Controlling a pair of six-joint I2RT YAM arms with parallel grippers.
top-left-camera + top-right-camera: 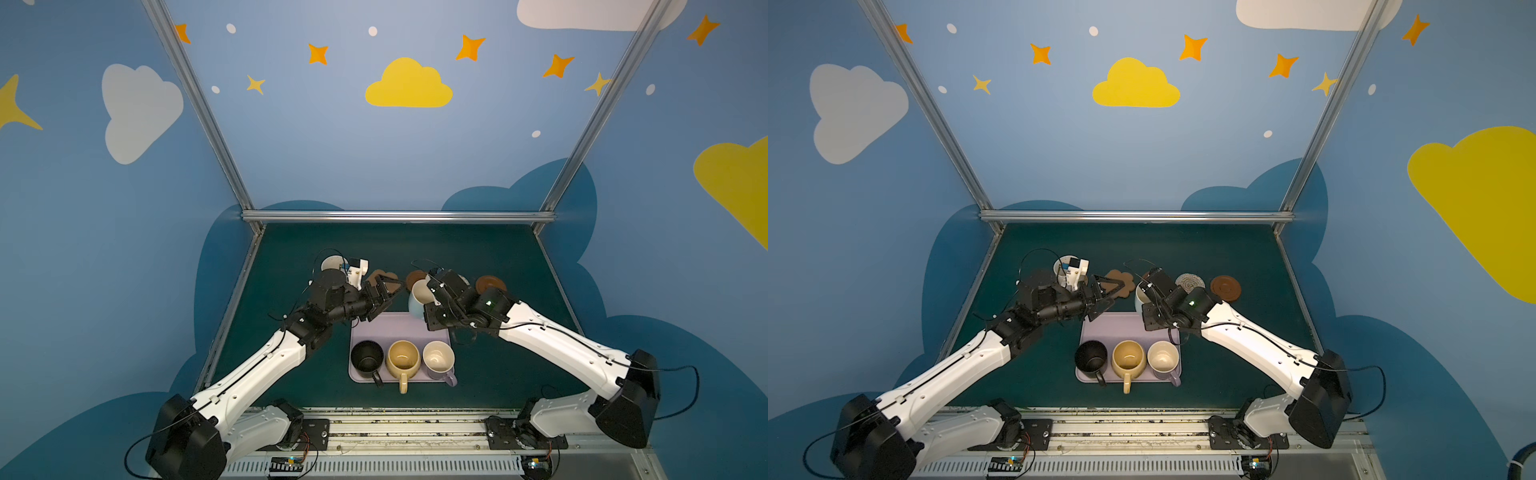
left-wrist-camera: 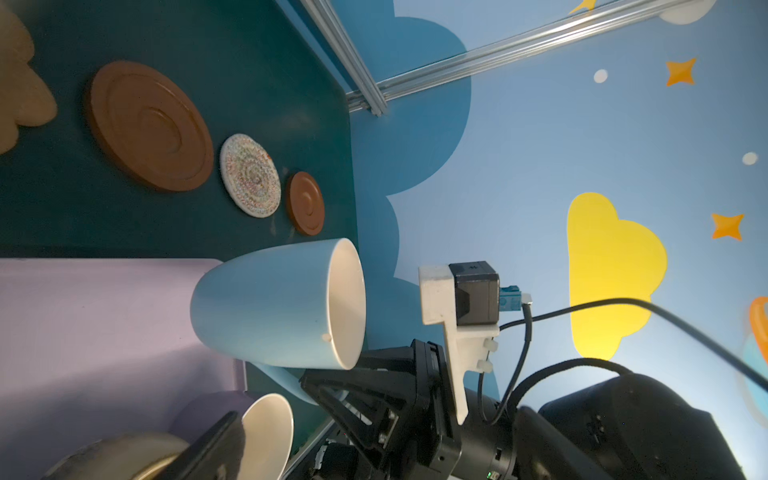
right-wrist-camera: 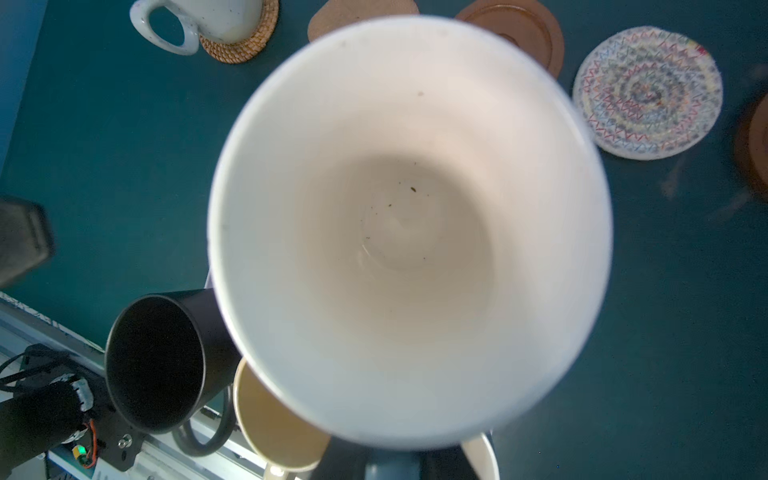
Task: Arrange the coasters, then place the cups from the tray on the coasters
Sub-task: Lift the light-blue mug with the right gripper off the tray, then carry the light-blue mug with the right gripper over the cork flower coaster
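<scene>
Light blue mug [image 1: 419, 298]: tapered, cream inside, dark specks at bottom. Located mid-frame in both top views, held above far edge of lilac tray [image 1: 399, 328]; handle clamped by right gripper [image 2: 316, 384]. Left gripper [image 1: 390, 291] spread wide, empty.

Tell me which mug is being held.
The light blue mug, held in the right gripper; the cream mug sits on a coaster; the black mug, yellow mug and lilac mug stand on the tray.
</scene>
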